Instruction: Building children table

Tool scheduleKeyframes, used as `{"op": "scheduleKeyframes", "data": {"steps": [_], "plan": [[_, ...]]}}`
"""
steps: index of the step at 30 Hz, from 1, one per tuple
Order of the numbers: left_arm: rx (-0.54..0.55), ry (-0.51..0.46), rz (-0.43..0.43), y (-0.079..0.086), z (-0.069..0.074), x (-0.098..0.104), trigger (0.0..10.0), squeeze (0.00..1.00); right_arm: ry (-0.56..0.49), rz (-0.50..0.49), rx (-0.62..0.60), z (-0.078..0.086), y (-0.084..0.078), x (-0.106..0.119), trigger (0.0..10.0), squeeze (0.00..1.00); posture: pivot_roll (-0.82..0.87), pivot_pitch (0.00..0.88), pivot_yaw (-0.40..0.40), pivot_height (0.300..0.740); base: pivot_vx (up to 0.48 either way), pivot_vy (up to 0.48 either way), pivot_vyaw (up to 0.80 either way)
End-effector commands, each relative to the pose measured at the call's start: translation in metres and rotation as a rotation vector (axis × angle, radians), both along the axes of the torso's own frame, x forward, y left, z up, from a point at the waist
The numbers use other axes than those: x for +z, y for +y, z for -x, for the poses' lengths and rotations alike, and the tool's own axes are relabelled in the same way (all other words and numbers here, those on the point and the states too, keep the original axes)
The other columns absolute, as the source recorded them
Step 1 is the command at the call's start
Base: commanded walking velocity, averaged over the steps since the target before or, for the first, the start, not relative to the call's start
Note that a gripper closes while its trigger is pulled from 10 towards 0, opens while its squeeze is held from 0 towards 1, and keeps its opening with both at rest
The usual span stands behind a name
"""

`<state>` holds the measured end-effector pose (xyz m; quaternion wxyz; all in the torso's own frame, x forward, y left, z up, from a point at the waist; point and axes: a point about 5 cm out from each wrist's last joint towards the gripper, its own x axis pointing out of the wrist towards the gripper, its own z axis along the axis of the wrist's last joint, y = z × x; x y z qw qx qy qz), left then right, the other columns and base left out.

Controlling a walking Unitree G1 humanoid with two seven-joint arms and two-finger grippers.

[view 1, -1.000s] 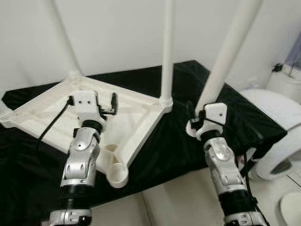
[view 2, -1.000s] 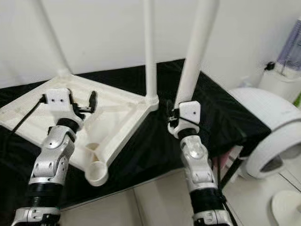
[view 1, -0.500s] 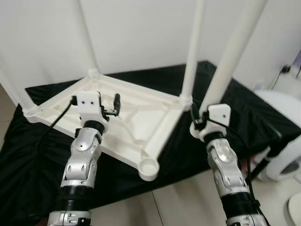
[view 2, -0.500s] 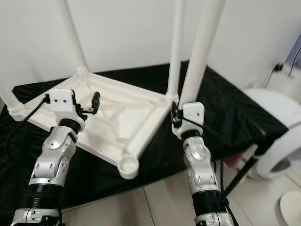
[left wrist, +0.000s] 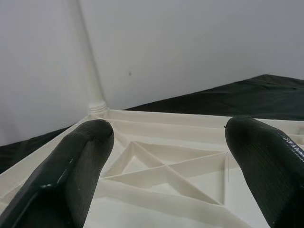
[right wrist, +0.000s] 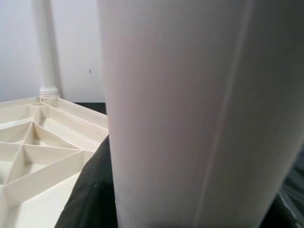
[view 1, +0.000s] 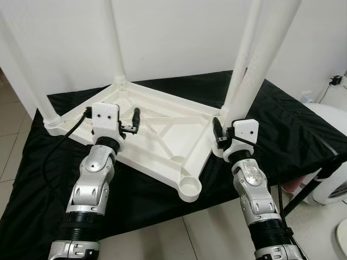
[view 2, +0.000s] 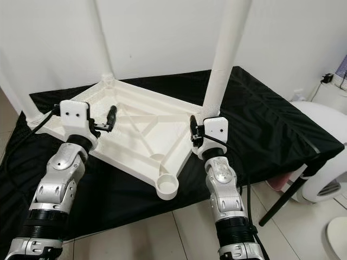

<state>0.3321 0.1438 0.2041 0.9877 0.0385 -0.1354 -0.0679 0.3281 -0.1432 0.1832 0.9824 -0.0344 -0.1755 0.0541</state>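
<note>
Nearest the robot, one corner of the upturned white tabletop (view 1: pixel 162 135) lies just short of the front edge of the black-draped bench (view 1: pixel 293 127), and the threaded socket (view 1: pixel 189 188) there has no leg in it. Just beside it to the right, the right tool (view 2: pixel 205 134) is clamped around the lower end of a loose table leg (view 2: pixel 225 51), held nearly upright with its foot beside the tabletop's right edge. To do the step well, the robot should carry that leg's end over the open socket, set it plumb so the threads meet squarely, then lower and turn it without forcing; a tilted start would likely cross-thread or skid off the rim. The left tool (view 1: pixel 122 120) hovers over the ribbed underside with its fingers (left wrist: pixel 71 166) spread wide and nothing between them; pressing it down on the tabletop would probably keep the near corner from tipping under load.

Farther back, three legs already stand in their corners: at the left (view 1: pixel 24 70), at the rear (view 1: pixel 115 40) and at the right (view 1: pixel 246 49), against the white wall (view 1: pixel 179 38).

All legs run out of the top of the eye views. The loose leg's very tip is hidden behind the right tool, so whether it is threaded cannot be told. The right wrist view gives mainly a blurred close shaft
</note>
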Motion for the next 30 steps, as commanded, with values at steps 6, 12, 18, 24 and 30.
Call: {"op": "scheduleKeyframes", "data": {"steps": [6,12,18,24,30], "plan": [[-0.003,-0.018,-0.015,0.0009,0.0005,0.0046,10.0,0.00,-0.024,-0.001,0.003,-0.0024,0.0012,0.0070,10.0,0.00,-0.04,0.013,0.050,0.740,0.000,-0.203,0.00],[0.008,-0.023,-0.030,0.0012,-0.0007,0.0057,10.0,0.00,-0.028,0.000,0.006,-0.0036,0.0012,0.0088,10.0,0.00,-0.04,0.011,0.043,0.740,0.000,-0.313,0.00],[0.011,-0.025,-0.002,0.0018,-0.0015,0.0069,10.0,0.00,-0.032,0.003,0.009,-0.0048,0.0010,0.0106,10.0,0.00,-0.04,0.008,0.036,0.740,0.000,0.000,0.00],[0.021,-0.029,-0.004,0.0023,-0.0019,0.0078,10.0,0.00,-0.033,0.005,0.010,-0.0054,0.0008,0.0112,10.0,0.00,-0.04,0.008,0.033,0.740,0.000,0.000,0.00],[0.026,-0.001,-0.017,0.0019,-0.0036,0.0058,10.0,0.00,-0.033,0.004,0.015,-0.0062,0.0020,0.0121,10.0,0.00,-0.04,0.010,0.028,0.740,0.000,0.000,0.00]]}}
